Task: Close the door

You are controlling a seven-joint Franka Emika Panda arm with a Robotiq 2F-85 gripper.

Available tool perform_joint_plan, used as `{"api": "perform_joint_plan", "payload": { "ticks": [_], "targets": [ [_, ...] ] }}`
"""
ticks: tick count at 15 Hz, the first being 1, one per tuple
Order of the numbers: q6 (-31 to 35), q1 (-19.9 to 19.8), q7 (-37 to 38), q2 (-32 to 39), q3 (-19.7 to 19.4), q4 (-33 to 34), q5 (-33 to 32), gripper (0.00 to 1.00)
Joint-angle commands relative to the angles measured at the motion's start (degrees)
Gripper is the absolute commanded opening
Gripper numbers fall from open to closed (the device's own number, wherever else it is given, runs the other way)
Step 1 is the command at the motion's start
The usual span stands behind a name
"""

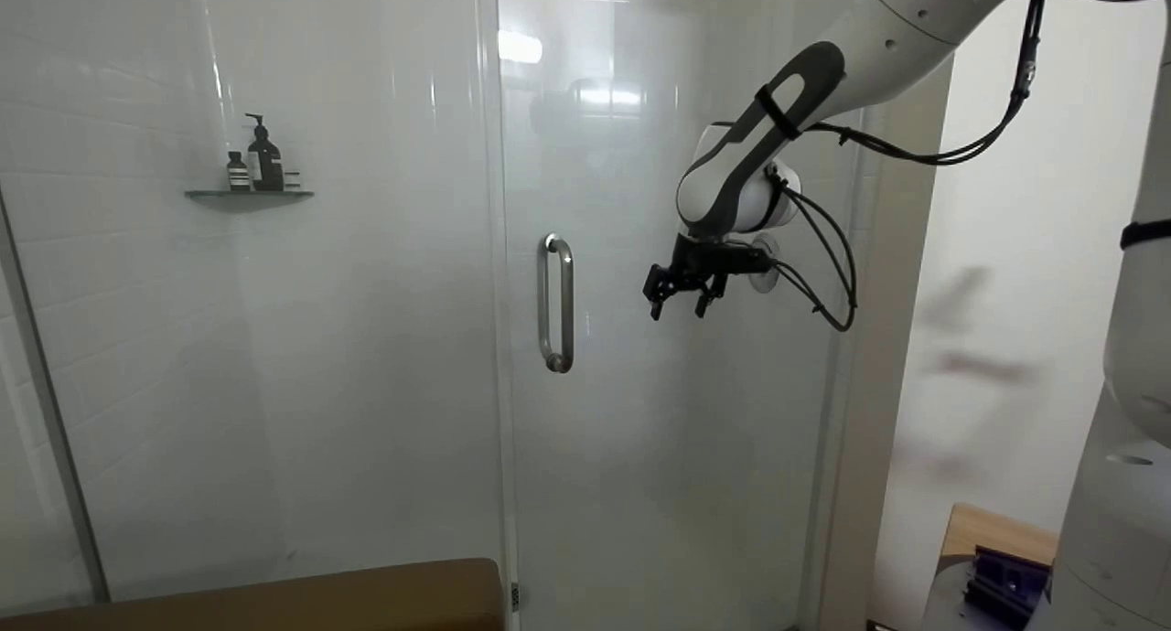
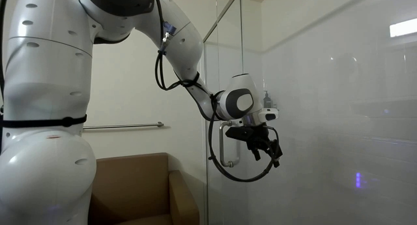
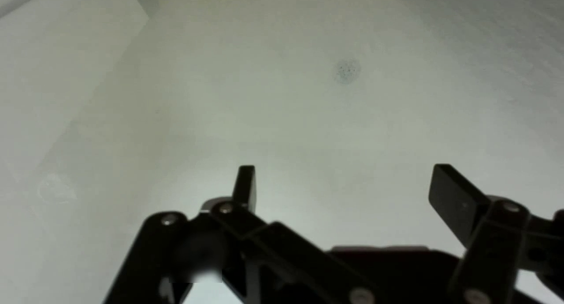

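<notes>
The gripper (image 1: 679, 312), fingers (image 3: 458, 202) set wide, hung before the glass door (image 1: 659, 393), apart from its chrome handle (image 1: 567, 302). Only the wrist view showed a round speckled patch (image 3: 346, 71) beyond the fingers

No legible text, labels (image 1: 239, 176) on dark bottles (image 1: 266, 163), print too small

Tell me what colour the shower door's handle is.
Silvery grey; the handle shows best in an exterior view.
</notes>
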Motion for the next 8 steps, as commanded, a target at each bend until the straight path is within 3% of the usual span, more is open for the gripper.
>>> {"api": "perform_joint_plan", "payload": {
  "ticks": [1,8],
  "targets": [
    [1.2,0.3,6.9,6.2,-1.1,6.6,-4.1,1.00],
    [-0.6,2.2,10.8,11.9,-3.2,13.6,-4.1,1.00]
  ]
}}
